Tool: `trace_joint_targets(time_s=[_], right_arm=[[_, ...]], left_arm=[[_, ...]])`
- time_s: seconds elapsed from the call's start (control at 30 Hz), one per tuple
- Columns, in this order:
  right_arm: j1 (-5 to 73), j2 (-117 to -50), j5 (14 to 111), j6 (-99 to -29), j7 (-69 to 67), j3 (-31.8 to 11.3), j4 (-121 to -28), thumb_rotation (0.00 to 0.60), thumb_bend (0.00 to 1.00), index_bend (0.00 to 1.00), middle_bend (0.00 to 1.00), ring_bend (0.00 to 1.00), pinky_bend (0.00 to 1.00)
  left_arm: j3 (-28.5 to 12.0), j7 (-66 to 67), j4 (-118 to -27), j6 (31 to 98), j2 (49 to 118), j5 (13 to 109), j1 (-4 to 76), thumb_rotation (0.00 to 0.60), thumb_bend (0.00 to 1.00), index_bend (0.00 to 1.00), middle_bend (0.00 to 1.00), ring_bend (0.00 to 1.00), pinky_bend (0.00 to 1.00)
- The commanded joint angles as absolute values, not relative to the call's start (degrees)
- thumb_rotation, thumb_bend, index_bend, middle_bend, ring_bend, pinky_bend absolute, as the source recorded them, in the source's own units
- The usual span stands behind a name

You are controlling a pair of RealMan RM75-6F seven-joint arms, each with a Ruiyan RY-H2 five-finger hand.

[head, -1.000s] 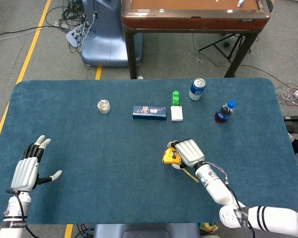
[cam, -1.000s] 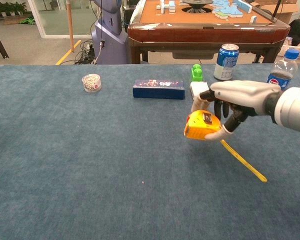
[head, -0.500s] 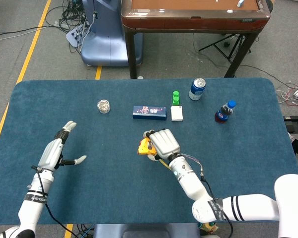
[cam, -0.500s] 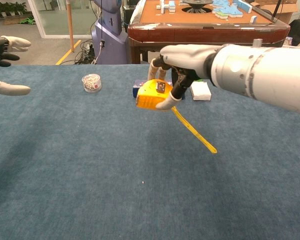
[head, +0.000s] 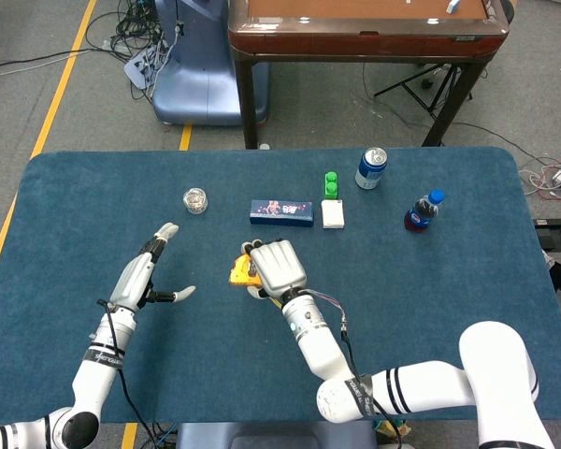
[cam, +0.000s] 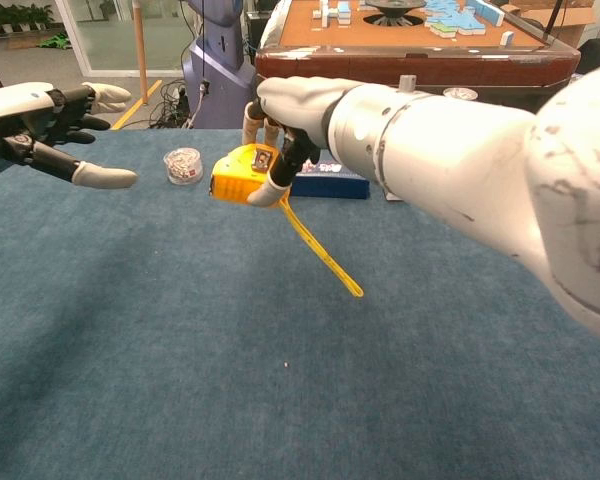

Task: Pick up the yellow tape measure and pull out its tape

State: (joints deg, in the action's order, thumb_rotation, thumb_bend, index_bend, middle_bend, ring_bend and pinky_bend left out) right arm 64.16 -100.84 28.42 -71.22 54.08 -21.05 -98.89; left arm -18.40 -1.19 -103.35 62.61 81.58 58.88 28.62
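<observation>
— Which step? Where's the tape measure?
— Lifted. Right hand (cam: 290,110) has its fingers wrapped round the yellow tape measure (cam: 238,174), holding it above the middle of the table (head: 430,281), a length of tape (cam: 322,255) already hanging out.
— Left hand?
— Left hand (cam: 50,130) is beside it toward the left edge, fingers spread, holding nothing.
— Next?
— Probably the left hand pinches the dangling tape end and draws it away while the right holds the case steady.

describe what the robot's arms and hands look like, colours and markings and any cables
Both hands, left hand and right hand, have pale grey-white shells with black joints and white fingertips. The arms are glossy white with black bands near the joints; a thin dark cable runs along each forearm.
</observation>
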Motion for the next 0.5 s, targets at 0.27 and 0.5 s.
trace_joint_targets(time_s=[0.27,0.5], right_arm=[[65.41,-105.17,29.27,-72.88,51.57,-22.09,-94.95,0.600,0.73,0.57,0.57,0.47,0.37],[66.06,-107.30,29.86,-72.77,50.83,-22.57,-92.72,0.600,0.73,0.57,0.57,0.48,0.37]], left_arm=[[-18.56,0.35,-100.92,63.34,85.17,56.38,30.68,0.600,0.13,0.00,0.00,0.00,0.00],[-18.91,1.08,-99.81,63.76,86.96,54.44,31.67,0.600,0.13,0.00,0.00,0.00,0.00]])
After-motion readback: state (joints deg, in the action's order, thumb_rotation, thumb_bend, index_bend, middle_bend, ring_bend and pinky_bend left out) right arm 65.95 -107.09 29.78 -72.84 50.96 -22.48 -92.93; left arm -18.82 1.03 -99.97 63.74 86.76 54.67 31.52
